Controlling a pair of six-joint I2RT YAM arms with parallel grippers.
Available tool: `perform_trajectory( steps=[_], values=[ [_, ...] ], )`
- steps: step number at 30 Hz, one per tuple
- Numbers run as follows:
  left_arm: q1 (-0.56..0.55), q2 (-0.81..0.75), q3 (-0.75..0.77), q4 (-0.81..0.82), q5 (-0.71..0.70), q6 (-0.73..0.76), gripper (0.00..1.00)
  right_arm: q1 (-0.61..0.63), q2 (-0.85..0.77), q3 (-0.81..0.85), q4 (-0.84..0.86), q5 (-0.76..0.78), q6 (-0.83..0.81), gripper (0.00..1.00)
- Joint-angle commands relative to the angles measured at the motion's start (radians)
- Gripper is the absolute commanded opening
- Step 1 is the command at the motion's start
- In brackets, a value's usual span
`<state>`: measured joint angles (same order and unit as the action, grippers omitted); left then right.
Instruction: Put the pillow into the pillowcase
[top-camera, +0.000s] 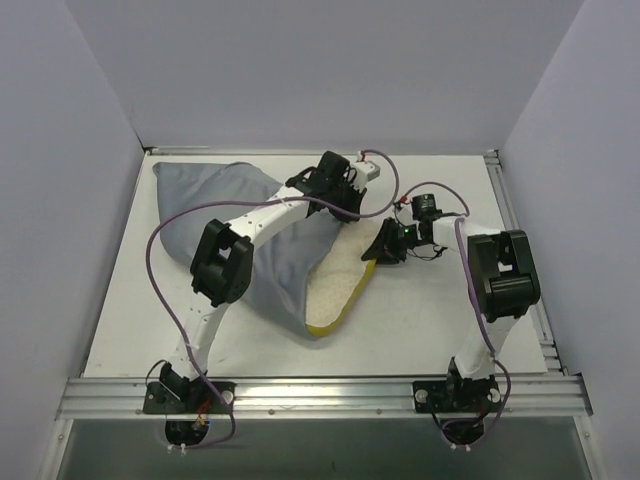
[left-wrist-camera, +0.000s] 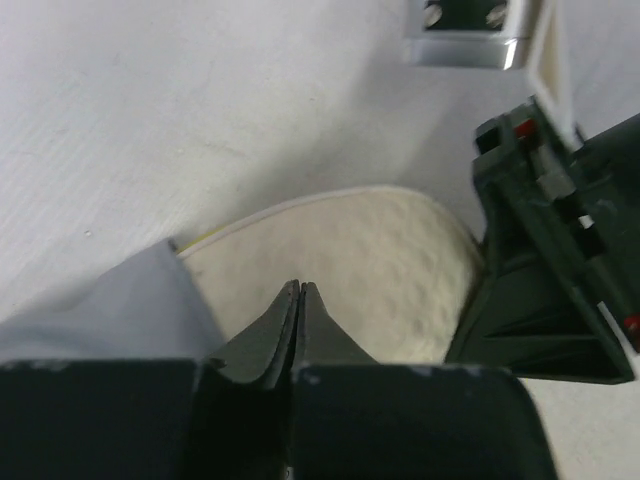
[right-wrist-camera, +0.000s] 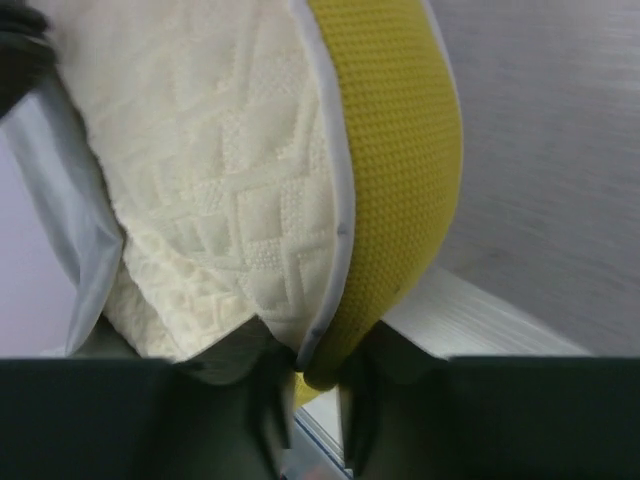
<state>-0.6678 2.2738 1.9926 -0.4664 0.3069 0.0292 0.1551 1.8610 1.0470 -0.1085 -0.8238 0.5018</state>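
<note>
Pillow (top-camera: 342, 275) lies slanted near the middle of the white table (top-camera: 430, 320), and you see only its right part: the cream quilted face and the yellow side edge (top-camera: 330, 327) along its near side. The other part is hidden under the grey pillowcase (top-camera: 200, 205), which spreads wrinkled from the far left corner of the table down to the pillow. Whether the pillow is really inside the sack or only below the cloth, the views do not tell you. Your right gripper (right-wrist-camera: 305, 385) is pinching the pillow at its far right end, exactly on the seam where the cream face meets the yellow edge, and in the right wrist view this end bends in a curve. Your left gripper (left-wrist-camera: 300, 292) is just beside it, over the place where cloth meets pillow. Its fingers are pressed together with no gap. The grey cloth lies close at their left side, but you cannot tell if a fold is caught between them. The two grippers are near each other and not touching
</note>
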Motion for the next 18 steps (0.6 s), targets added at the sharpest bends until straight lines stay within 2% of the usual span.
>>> perform_trajectory(
  steps=[1,5,7,8,9,10,13,18],
  values=[
    [-0.006,0.010,0.104,0.006,0.148,-0.058,0.00,0.037,-0.012,0.018,0.101,-0.080,0.072,0.12],
    [-0.041,0.000,0.175,0.043,0.231,-0.159,0.00,0.052,-0.045,-0.018,0.196,-0.132,0.121,0.00],
    [-0.047,-0.020,0.176,0.023,0.198,-0.164,0.00,0.044,-0.069,-0.024,0.170,-0.132,0.109,0.00],
    [-0.047,-0.054,0.160,0.015,0.123,-0.154,0.03,0.038,-0.080,-0.030,0.158,-0.132,0.086,0.00],
    [-0.044,-0.074,0.132,0.011,0.054,-0.144,0.25,0.026,-0.089,-0.045,0.139,-0.127,0.075,0.00],
    [-0.039,-0.097,0.102,0.008,-0.003,-0.134,0.37,0.018,-0.106,-0.057,0.133,-0.120,0.067,0.00],
    [-0.013,-0.171,-0.029,0.009,-0.167,-0.083,0.65,0.009,-0.124,-0.091,0.116,-0.121,0.046,0.00],
    [0.036,-0.220,-0.179,-0.008,-0.204,-0.045,0.69,0.008,-0.146,-0.139,0.113,-0.110,0.005,0.00]
  ],
)
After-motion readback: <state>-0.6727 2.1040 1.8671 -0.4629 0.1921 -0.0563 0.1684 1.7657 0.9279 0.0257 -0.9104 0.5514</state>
